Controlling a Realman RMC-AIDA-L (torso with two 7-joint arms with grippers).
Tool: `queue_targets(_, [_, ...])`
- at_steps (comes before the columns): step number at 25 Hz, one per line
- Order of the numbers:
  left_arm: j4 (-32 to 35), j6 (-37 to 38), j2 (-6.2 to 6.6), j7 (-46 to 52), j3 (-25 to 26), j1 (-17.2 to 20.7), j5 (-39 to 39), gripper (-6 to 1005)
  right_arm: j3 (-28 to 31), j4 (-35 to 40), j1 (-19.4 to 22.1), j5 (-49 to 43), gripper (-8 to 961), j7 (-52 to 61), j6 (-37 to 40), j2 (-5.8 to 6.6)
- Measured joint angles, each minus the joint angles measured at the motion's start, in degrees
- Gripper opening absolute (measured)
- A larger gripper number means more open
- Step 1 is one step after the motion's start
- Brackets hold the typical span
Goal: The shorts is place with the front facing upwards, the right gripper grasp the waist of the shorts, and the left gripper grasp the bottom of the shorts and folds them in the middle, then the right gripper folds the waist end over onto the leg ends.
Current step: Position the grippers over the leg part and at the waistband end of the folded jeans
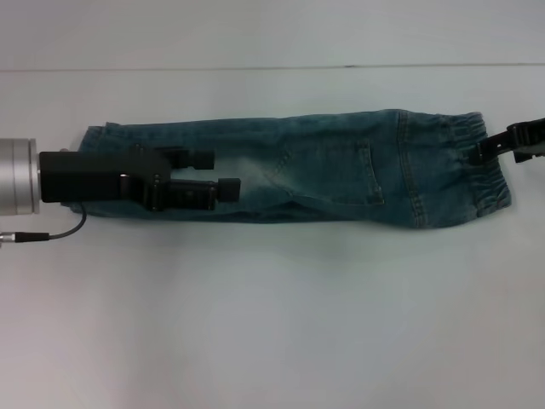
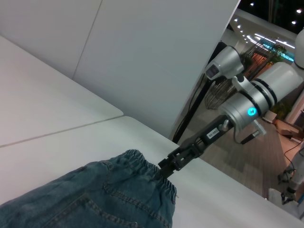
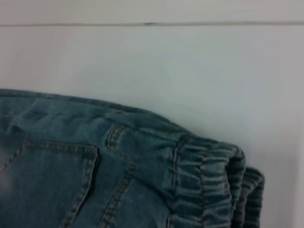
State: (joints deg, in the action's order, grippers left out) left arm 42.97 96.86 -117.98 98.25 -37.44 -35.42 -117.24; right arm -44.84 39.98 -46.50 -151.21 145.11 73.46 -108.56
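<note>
The shorts (image 1: 315, 175) lie already doubled lengthwise across the table (image 1: 272, 324), waist (image 1: 477, 166) at the right, leg ends (image 1: 102, 141) at the left. My right gripper (image 1: 487, 149) is open at the waist (ready, I judge, to carry it over), while my left gripper (image 1: 223, 175) hovers released above the legs, clear of the fold

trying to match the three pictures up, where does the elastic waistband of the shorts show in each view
Head view: the waistband is at the far right end of the shorts, at the right gripper.
Left wrist view: waistband at bottom centre, the right gripper open at it.
Right wrist view: waistband at lower right.
Shared landmark: the stitched pocket beside the waistband.
</note>
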Motion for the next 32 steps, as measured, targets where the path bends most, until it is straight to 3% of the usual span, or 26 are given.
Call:
queue_targets(25, [-0.18,-1.30,-1.27,0.33,0.02,0.80,0.19,903,-3.13,-3.98,-1.84,0.09,915,-3.21,-10.26,-4.11])
queue_targets(32, [-0.71,-1.56,-1.39,0.28,-0.01,0.88,0.09,903,-3.22,-3.85,-1.91,0.40,916,-3.73,-7.87,-3.95])
